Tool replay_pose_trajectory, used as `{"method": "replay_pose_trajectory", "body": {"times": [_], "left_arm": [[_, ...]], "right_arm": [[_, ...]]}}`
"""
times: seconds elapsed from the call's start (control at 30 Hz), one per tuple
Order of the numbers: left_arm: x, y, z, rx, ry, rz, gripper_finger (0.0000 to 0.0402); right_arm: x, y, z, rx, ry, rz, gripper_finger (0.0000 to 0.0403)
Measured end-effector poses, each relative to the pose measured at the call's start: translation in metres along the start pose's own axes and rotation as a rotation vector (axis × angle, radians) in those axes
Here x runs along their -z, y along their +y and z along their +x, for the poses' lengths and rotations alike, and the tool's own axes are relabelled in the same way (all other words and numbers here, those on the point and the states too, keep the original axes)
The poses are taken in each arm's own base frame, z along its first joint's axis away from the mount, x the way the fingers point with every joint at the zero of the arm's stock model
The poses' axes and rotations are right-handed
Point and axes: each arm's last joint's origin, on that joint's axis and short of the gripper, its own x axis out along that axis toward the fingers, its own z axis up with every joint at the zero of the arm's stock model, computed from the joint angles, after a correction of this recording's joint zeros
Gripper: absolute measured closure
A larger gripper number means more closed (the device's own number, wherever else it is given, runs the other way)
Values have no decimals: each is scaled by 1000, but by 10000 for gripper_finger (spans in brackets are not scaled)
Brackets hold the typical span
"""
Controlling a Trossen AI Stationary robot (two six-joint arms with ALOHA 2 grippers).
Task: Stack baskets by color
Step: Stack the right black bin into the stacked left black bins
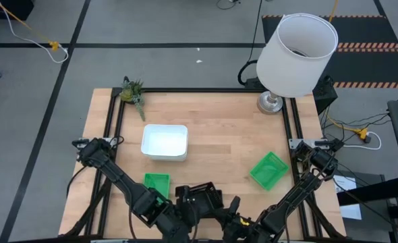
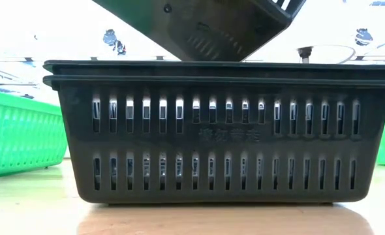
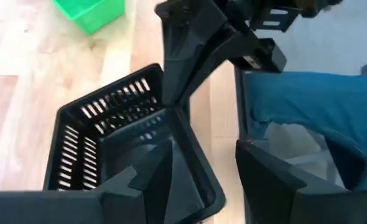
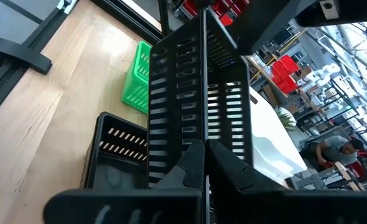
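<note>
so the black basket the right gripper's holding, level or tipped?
Tipped. The right gripper pinches its wall; the held black basket hangs steeply on edge above the black stack.

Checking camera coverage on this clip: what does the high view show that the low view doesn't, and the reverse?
Only the high view shows the white basket, the lamp, the plant sprig and both arms at the table's near edge. Only the low view shows the black stack side-on, two rims nested, with another black basket tilted above it. Both show a green basket on each side.
</note>
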Motion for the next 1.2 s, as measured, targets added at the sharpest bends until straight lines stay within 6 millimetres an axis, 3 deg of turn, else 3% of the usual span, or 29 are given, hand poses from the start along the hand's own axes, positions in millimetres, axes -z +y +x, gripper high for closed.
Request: {"method": "replay_pose_trajectory", "body": {"times": [0.2,0.37,0.73,0.93,1.2], "left_arm": [[8,2,30,20,116,11,225],[5,7,34,33,133,-5,233],[5,10,35,23,139,45,386],[9,1,32,-15,99,107,385],[26,-26,18,-81,18,194,389]], "right_arm": [[0,0,1,-1,0,-4,403],[-1,-1,2,4,0,-3,403],[-2,-1,0,0,-7,-13,400],[-11,-7,-11,-12,-43,33,346],[-32,-29,-47,-61,-124,129,252]]}}
